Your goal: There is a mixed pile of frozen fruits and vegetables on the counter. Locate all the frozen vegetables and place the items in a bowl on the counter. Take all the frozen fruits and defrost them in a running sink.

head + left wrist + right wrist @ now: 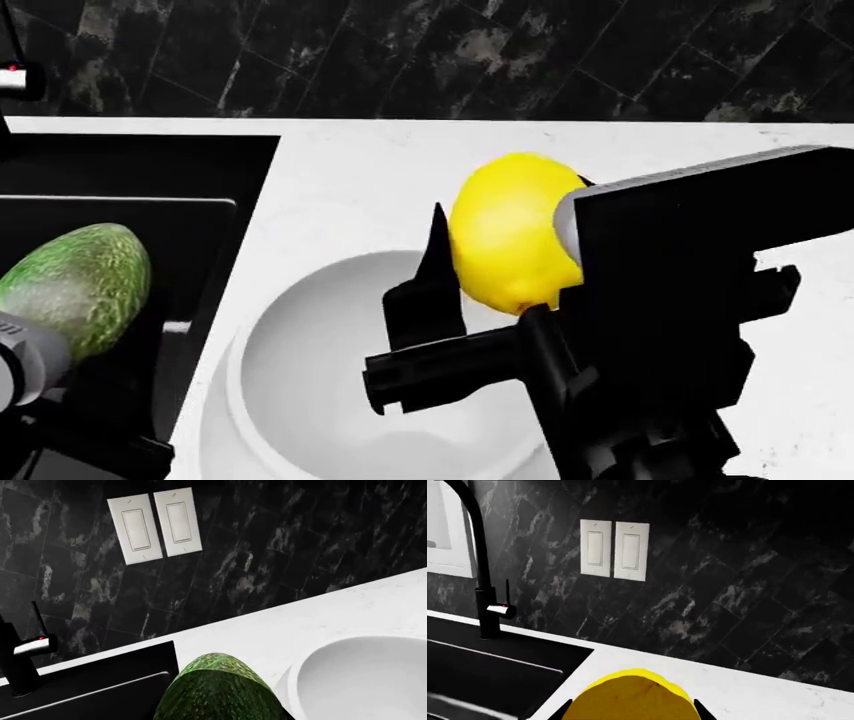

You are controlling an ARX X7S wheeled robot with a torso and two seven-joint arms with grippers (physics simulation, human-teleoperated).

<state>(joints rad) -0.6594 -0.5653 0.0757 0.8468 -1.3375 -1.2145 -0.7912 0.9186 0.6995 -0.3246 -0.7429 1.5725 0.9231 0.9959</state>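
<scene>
Both arms loaded. Right end effector (487,265) is clamped on the lemon (514,230), carried in the air above the bowl (260,345); one dark finger shows on the lemon's left side in the head view, the other is hidden behind the arm body. Left end effector (34,350) holds the avocado (80,285), which hangs over the sink (134,165), just beside the desk (360,170) edge and short of the bowl. One dark finger shows beside and below the avocado in the head view, and the grip is judged from the avocado riding in front of the left wrist camera.

Step in hand, as I read it: drop the lemon into the bowl, then the avocado.

How to do it well:
- The lemon looks to sit over the far-right part of the bowl opening. Shift it over to the sink's middle before releasing; the edge could bounce an off-centre drop onto the desk.
- Lower first, then open. A round lemon released high may roll out.
- Keep the avocado over the sink. If it slips now, it lands in the basin, the right place.
- Move the left arm out before bringing the right one over; the two are close.

Cherry and grapes are not in view. Tap (477,555) stands at the sink's back edge.
</scene>
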